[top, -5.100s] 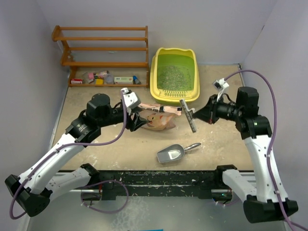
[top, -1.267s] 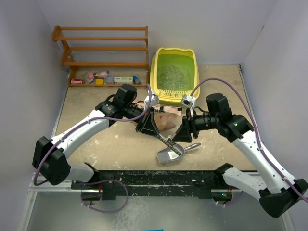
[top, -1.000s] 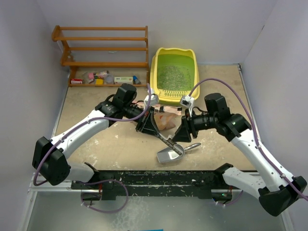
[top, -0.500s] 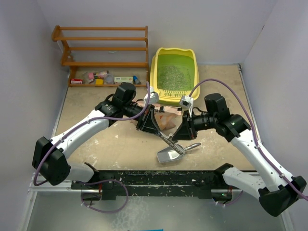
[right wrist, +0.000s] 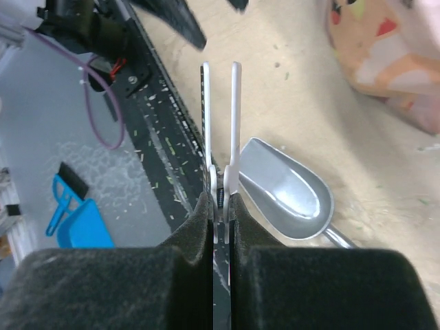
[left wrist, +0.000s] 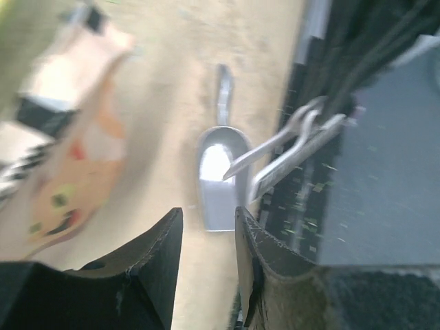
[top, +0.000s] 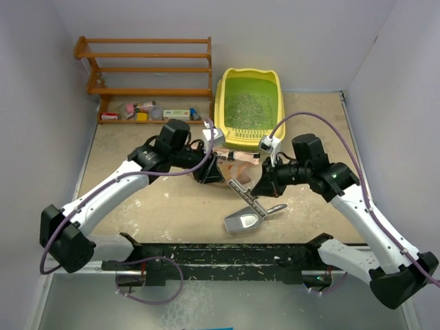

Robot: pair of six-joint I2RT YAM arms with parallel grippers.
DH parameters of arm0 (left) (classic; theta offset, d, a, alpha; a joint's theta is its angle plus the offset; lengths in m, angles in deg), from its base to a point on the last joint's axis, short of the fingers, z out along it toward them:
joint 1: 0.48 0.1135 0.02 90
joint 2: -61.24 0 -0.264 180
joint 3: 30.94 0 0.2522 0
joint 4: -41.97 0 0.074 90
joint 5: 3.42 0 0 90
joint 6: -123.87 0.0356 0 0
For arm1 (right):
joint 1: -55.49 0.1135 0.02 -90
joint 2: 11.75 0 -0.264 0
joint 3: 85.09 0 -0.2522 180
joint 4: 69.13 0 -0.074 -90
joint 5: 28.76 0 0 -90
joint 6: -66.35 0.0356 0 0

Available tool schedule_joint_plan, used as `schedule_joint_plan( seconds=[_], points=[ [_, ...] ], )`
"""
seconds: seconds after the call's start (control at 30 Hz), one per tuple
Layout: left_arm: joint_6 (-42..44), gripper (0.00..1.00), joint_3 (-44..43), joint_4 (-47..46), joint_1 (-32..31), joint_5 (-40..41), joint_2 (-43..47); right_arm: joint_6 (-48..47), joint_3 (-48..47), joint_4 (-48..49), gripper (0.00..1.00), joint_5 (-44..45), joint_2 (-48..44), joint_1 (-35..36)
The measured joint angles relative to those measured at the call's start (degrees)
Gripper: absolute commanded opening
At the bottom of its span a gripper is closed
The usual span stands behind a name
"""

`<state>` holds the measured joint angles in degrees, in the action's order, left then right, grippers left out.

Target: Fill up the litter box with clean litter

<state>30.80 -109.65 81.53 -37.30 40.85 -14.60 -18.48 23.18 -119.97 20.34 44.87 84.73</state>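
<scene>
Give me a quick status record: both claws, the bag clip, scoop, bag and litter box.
left claw: open, nothing between the fingers, near the bag
right claw: shut on the bag clip, held above the table next to the scoop
scoop: lying on the table, bowl empty
bag: lying in front of the litter box
litter box: some clean litter inside, green floor partly bare

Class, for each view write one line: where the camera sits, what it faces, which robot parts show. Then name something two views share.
Top external: above and behind bases, looking down at litter box; both arms show.
Left wrist: faces the scoop; left gripper open.
Right wrist: faces the scoop; right gripper shut on clip.
Both wrist views share scoop.
</scene>
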Motion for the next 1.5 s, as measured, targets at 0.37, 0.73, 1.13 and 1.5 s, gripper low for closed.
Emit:
schedule_joint_plan(
  seconds=[0.37, 0.73, 1.13, 1.5],
  points=[
    [15.3, 0.37, 2.4, -2.2, 0.0, 31.8, 14.0, -14.5, -15.2, -8.4, 0.00, 19.2, 3.5, 0.0],
    [39.0, 0.38, 15.3, -8.6, 0.0, 43.0, 12.5, -38.2, -15.8, -11.0, 0.00, 31.6, 12.2, 0.0],
    [47.5, 0.37, 18.9, -21.2, 0.0, 39.5, 10.4, -48.6, -15.9, -8.5, 0.00, 26.6, 13.1, 1.1],
    [50.8, 0.33, 18.9, -22.1, 0.0, 35.7, 6.8, -51.9, -15.9, -4.8, 0.00, 23.6, 18.0, 1.2]
  ],
)
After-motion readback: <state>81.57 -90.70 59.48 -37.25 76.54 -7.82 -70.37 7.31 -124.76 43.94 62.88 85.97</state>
